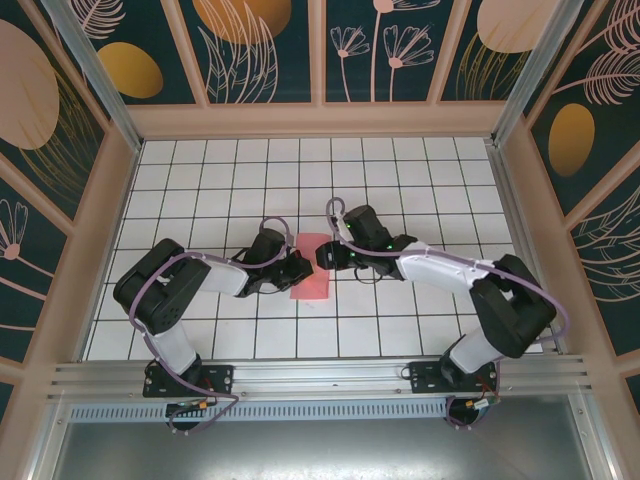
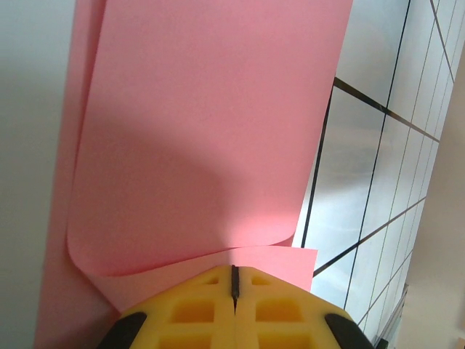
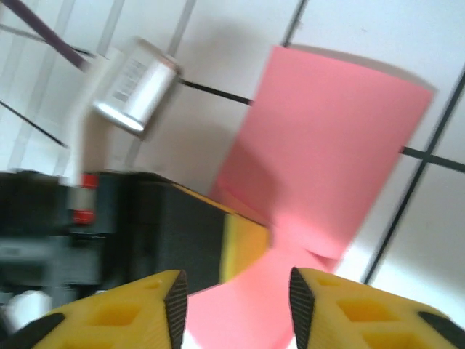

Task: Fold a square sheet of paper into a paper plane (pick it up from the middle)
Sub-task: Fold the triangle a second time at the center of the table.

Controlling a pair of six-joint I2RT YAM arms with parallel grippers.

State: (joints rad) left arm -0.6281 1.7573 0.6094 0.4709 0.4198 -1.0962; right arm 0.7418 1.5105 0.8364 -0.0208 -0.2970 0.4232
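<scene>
**Left claw** (image 1: 297,270): its yellow, waffle-moulded fingertips are pressed together, with only a thin dark slit between them. They sit at the near edge of the square sheet of paper (image 1: 313,267). Whether a layer is pinched between them cannot be told.

**Paper, left wrist view:** the sheet (image 2: 203,131) runs lengthwise straight ahead of the closed fingertips. It is thin, matte salmon-pink and doubled over. The upper layer curls up in a soft, rounded, uncreased loop just ahead of the tips, and the flat lower layer shows at its left and beneath it.

**Paper, overhead view:** it reads as a narrow rectangle between the two claws. Its long axis points from the arm bases towards the far wall, slightly tilted.

**Right claw** (image 1: 325,256): in its wrist view the two yellow fingers (image 3: 131,313) stand apart. The pink paper lies in the gap between them and extends ahead to a straight far edge.

**Tiled table** (image 1: 400,180): glossy white squares with dark grout lie bare beyond the sheet on every side. The frame walls stand well apart from both claws.
</scene>
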